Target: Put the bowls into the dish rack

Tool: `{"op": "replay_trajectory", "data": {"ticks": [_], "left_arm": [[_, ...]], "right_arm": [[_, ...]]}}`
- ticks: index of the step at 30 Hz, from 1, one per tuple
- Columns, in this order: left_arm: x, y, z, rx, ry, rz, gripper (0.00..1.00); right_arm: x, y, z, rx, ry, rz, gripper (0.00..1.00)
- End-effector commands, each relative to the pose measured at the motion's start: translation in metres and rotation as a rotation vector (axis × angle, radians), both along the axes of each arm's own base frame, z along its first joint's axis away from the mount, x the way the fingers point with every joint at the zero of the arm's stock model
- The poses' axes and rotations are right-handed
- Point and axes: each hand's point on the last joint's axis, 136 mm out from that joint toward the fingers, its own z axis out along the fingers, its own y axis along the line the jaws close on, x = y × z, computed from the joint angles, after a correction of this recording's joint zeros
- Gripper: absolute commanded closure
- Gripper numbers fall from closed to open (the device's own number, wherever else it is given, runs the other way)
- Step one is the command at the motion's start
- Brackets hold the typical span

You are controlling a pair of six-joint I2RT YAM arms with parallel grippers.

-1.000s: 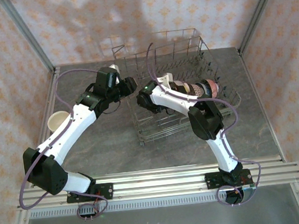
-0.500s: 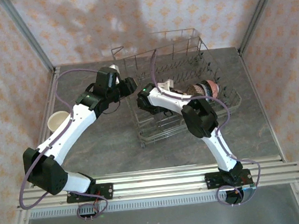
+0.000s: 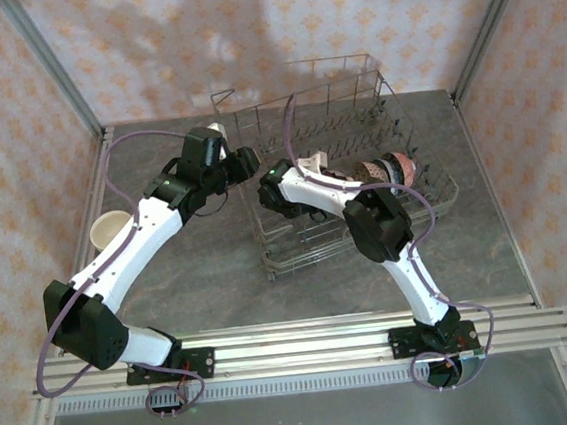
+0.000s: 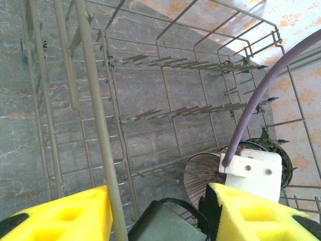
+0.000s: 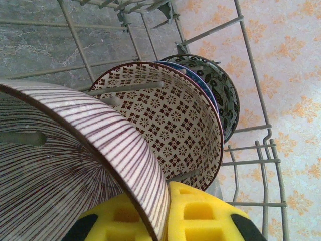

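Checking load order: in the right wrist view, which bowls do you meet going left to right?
striped bowl → brown lattice-patterned bowl → blue-rimmed bowl → dark floral bowl

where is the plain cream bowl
Top view: the cream bowl sits at the table's left edge, beside the left arm, away from the dish rack.

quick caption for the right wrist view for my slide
Right gripper shut on the rim of a striped bowl, beside patterned bowls standing on edge in the dish rack.
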Motion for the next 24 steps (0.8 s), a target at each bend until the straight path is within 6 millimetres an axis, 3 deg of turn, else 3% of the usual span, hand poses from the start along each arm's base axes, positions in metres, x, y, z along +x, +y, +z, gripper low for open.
{"op": "replay_trajectory", "data": {"ticks": [1, 4, 8, 24], "left_arm": [[-0.003, -0.001, 0.023, 0.0, -0.043, -0.023, 0.49], [-0.003, -0.001, 0.024, 0.011, -0.043, -0.028, 0.49], [-0.002, -0.001, 0.027, 0.018, -0.048, -0.031, 0.49], [0.001, 0.0, 0.034, 0.051, -0.045, -0.034, 0.48]], "right_arm": [[-0.028, -0.019, -0.005, -0.054, 0.223, -0.074, 0.91], [-0.026, -0.019, -0.002, -0.056, 0.22, -0.065, 0.73], [-0.023, -0.021, 0.003, -0.049, 0.211, -0.065, 0.6], [-0.016, -0.015, 0.04, 0.001, 0.156, -0.003, 0.39]]}}
